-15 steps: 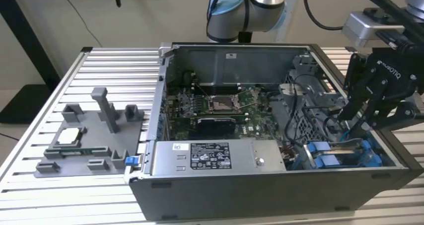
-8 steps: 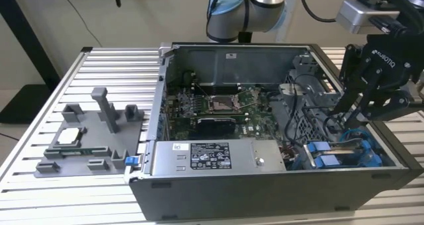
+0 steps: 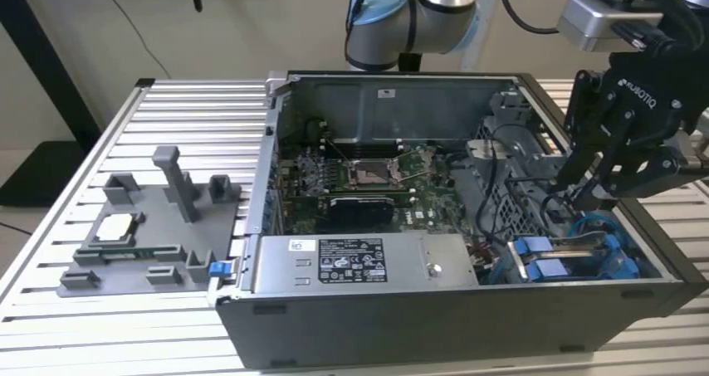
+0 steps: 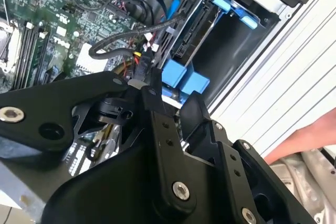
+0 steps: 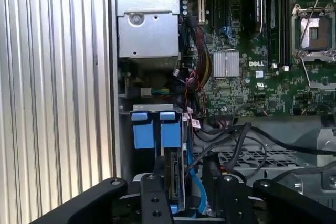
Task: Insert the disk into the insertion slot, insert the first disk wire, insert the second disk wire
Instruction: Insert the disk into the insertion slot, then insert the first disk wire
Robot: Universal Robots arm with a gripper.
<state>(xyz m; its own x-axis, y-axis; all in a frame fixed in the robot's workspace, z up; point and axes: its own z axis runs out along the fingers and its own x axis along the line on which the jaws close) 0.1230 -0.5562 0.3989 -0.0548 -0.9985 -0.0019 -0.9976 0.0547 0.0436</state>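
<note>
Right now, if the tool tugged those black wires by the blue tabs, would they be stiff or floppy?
Probably floppy: the black wires sag in loose curves beside the motherboard. Likely light, being thin. They might tug back, since one end seems plugged in.

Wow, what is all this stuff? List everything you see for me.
table: one, silver slatted, under everything
computer case: one, dark grey, open, on the table
motherboard: one, green, inside the case
power supply box: one, grey, black-and-white sticker, case's near side
insertion slot: one, grey with blue tabs, exterior view's right
disk: one, blue-framed, standing in the slot
cables: several, black, beside the slot
parts tray: one, grey, exterior view's left
hand: one, a person's, by the table edge
arm: one, silver and blue, behind the case
gripper: one, black, above the slot
</note>
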